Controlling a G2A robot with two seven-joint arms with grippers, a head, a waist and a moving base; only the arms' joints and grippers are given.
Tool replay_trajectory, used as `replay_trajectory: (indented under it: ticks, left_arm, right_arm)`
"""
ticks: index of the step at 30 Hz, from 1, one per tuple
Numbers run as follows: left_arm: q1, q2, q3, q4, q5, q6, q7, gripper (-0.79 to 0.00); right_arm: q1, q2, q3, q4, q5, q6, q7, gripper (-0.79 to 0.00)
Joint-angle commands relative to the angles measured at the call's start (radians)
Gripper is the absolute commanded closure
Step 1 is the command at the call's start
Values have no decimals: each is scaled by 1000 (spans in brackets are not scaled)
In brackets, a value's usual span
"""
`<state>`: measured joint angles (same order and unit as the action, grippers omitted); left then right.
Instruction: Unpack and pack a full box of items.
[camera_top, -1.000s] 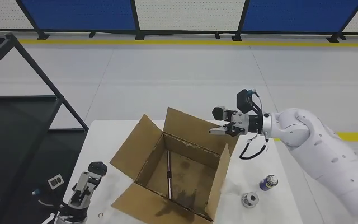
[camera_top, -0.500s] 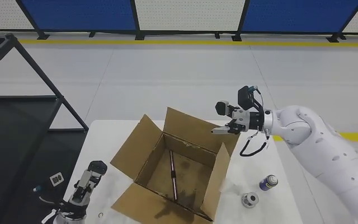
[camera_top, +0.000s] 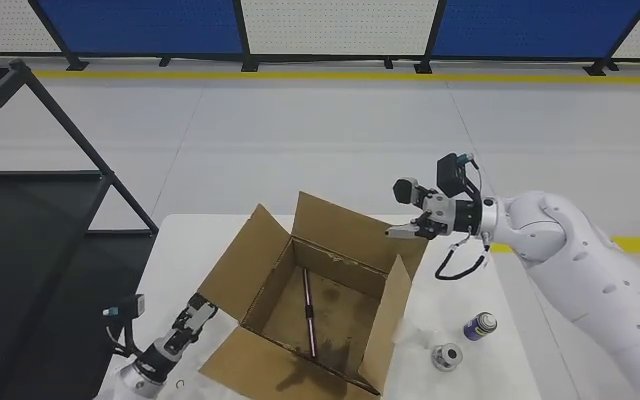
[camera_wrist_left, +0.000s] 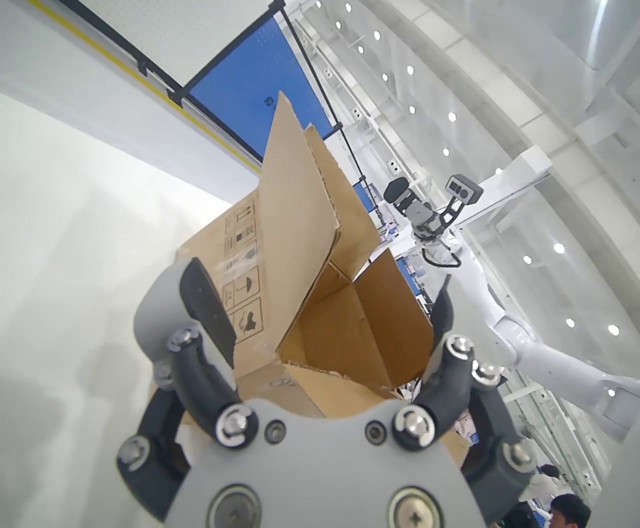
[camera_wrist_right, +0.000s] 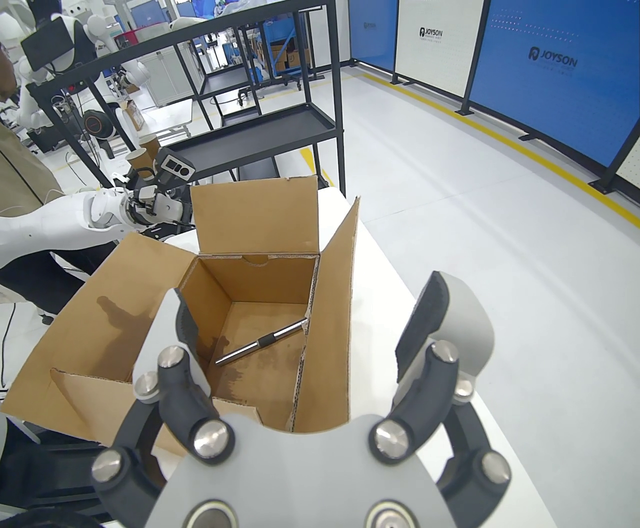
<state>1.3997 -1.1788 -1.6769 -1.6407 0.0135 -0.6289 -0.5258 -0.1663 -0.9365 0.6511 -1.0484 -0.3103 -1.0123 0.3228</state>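
The metal rod (camera_top: 309, 310) lay flat on the open cardboard box's (camera_top: 345, 226) floor, lengthwise toward the robot. The left gripper (camera_top: 198, 314) and right gripper (camera_top: 400, 212) flanked it, spread and empty. White table (camera_top: 175, 255); blue panels (camera_top: 140, 25) behind.

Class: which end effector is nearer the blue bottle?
Right. The right end effector hangs by the box on the same side as the bottle; the left end effector sits across the box.
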Motion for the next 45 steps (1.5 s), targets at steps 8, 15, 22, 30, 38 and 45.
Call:
replay_trajectory:
  ticks: [8, 15, 22, 30, 38, 45]
  left_arm:
    - [-78, 5, 54, 25, 70, 71, -28, -185]
    - [-65, 4, 62, 16, 89, 84, 43, 0]
    - [-12, -7, 83, -10, 65, 69, 214, 0]
    - [24, -15, 104, -5, 78, 49, 312, 0]
    - [40, -26, 118, 16, 60, 15, 420, 0]
    - [33, -37, 135, 38, 37, 2, 506, 0]
  right_arm:
    - [-57, 36, 57, -51, -39, 0, -17, -785]
    - [-94, 56, 96, -92, -53, 0, -18, -785]
    - [-107, 61, 112, -109, -52, 0, -10, -785]
    - [-114, 62, 125, -114, -51, 0, 2, -785]
    - [-145, 78, 161, -120, -35, 0, 22, -785]
    - [-174, 91, 193, -137, -34, 0, 33, -785]
